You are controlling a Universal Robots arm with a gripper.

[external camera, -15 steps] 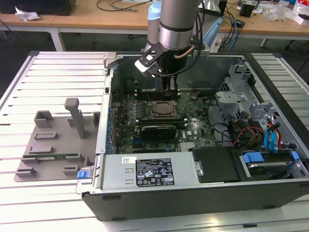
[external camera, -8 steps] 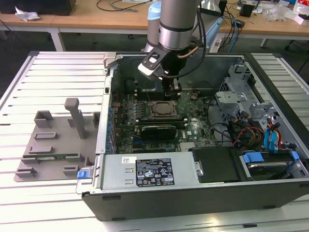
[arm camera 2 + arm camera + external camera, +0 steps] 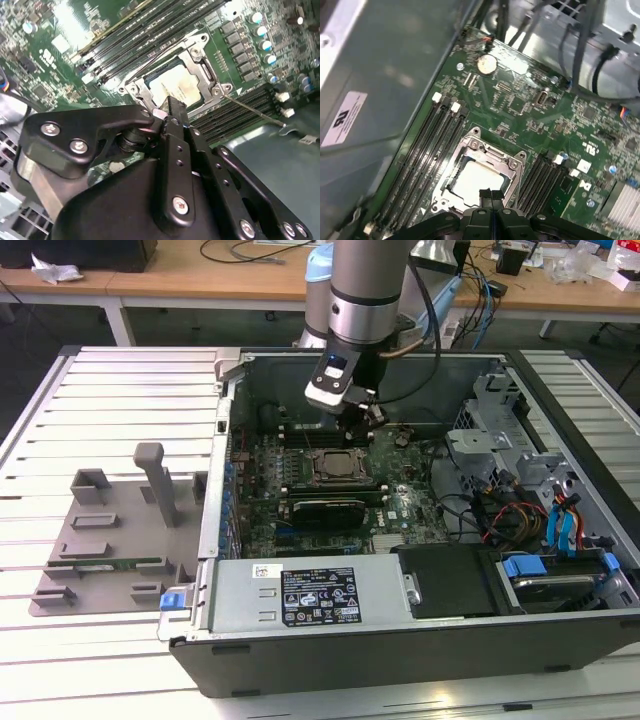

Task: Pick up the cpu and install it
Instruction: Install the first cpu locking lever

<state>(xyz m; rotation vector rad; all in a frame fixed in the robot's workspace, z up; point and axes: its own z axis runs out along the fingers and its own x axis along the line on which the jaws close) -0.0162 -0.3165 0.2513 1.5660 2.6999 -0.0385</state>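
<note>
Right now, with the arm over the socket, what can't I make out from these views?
1. First wrist view: the cpu's near edge, covered by the pincer.
2. Both wrist views: whether the pincer touches the cpu; its own body blocks the contact spot.
3. Exterior view: whether the cpu sits fully in the socket frame; too small to judge.

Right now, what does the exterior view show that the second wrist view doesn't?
Exterior view: the whole computer case and the grey holder tray beside it, on the exterior view's left. Second wrist view: the thin socket lever and a row of round capacitors, up close. Both: the cpu lying in its socket frame, with the tool close by.
</note>
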